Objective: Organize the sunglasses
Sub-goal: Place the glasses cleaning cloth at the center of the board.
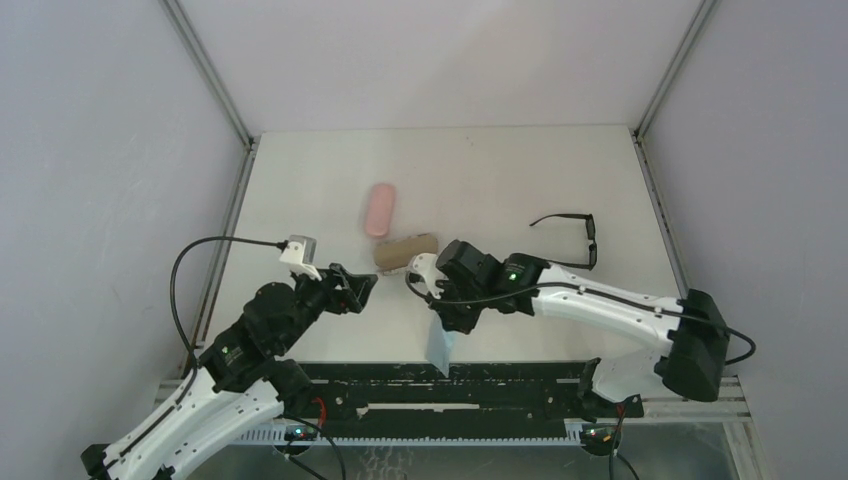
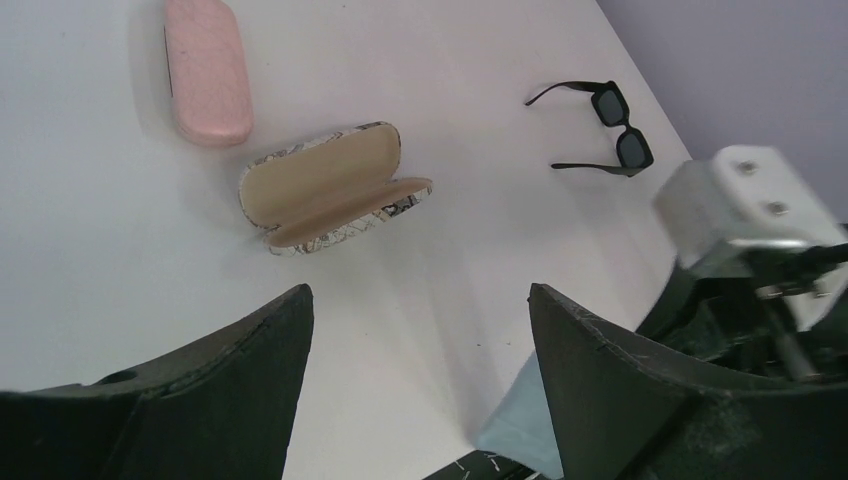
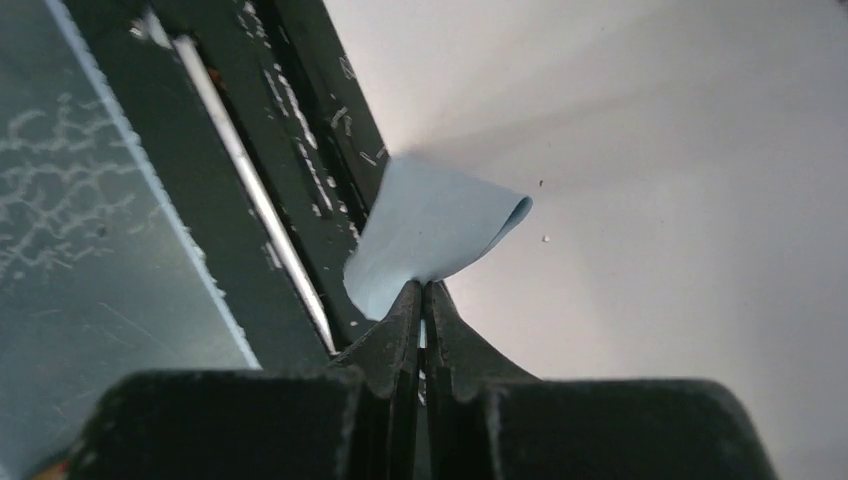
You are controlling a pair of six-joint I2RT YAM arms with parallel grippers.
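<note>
Two right fingers [image 3: 398, 335] are pinching a light-blue cloth [image 3: 435, 235] at the tabletop's [image 1: 500, 170] near edge while the left fingers [image 2: 250, 370] are hovering spread; the sunglasses [image 1: 575, 236] are lying at far right, right of an open case [image 1: 405, 251].

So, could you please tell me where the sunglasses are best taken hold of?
Probably at the bridge of the sunglasses, coming straight down from above: they lie with temples unfolded, and the front frame looks the sturdiest part, thin enough for a pincer to span.
</note>
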